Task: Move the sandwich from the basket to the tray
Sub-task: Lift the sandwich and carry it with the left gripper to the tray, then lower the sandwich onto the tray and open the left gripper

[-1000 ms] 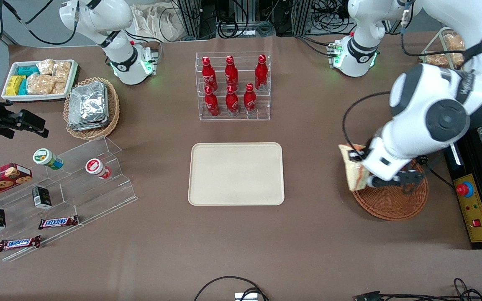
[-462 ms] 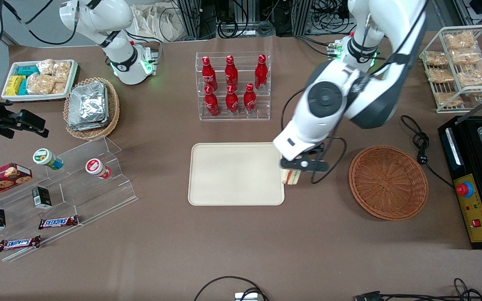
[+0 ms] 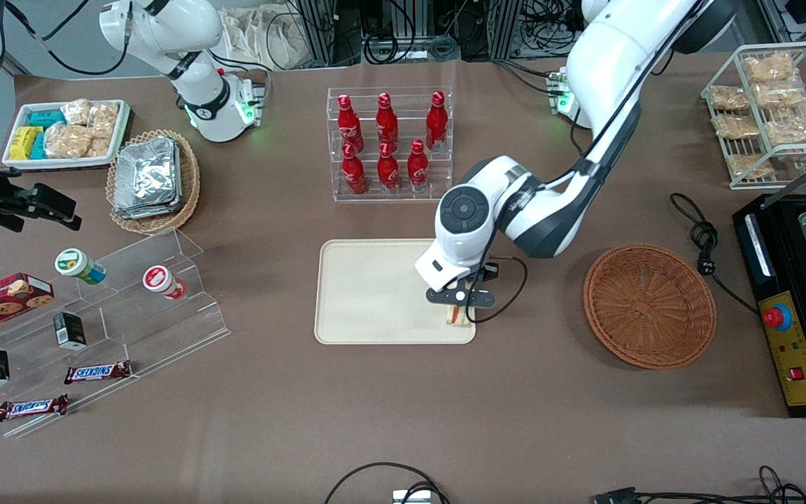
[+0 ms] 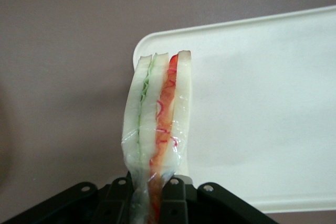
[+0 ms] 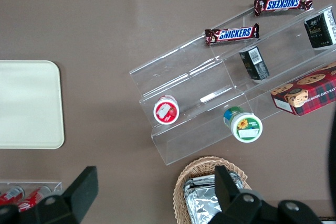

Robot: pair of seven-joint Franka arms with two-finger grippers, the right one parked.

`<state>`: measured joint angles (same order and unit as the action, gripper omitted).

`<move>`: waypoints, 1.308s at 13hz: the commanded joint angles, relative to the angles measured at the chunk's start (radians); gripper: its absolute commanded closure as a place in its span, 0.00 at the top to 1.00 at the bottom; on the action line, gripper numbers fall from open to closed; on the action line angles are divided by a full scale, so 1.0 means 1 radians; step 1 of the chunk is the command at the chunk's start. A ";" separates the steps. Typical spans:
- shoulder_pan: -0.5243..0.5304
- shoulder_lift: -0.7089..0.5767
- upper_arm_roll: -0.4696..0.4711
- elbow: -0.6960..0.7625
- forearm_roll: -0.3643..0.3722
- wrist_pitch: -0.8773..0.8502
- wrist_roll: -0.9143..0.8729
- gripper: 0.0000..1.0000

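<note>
Carried from basket (image 3: 649, 305), sandwich (image 4: 156, 129) now hangs in hand (image 3: 460, 306) over tray (image 3: 368, 294).

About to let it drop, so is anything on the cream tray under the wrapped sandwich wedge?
Nothing visible. The gripper holds the clear-wrapped triangular sandwich over a bare corner of the cream-beige rectangular tray.

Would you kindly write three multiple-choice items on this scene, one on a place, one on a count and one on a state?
1. Where is the gripper?
A. over the tray
B. in the basket
C. above the red bottles

2. How many red bottles stand in the clear rack?
A. four
B. six
C. eight

3. What state is the sandwich in?
A. lying in the basket
B. clamped in the gripper
C. lying flat on the tray

Answers: 1 A, it hangs above the tray's corner; 2 B, two rows of three; 3 B, the fingers pinch its end.
</note>
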<state>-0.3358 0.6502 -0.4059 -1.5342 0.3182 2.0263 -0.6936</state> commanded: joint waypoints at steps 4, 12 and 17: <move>-0.052 0.091 -0.004 0.045 0.038 0.017 -0.106 0.00; -0.058 0.097 0.012 0.043 0.053 0.017 -0.116 0.00; -0.057 0.098 0.019 0.028 0.067 0.069 -0.139 1.00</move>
<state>-0.3845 0.7378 -0.3902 -1.5228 0.3531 2.0593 -0.8059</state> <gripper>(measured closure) 0.714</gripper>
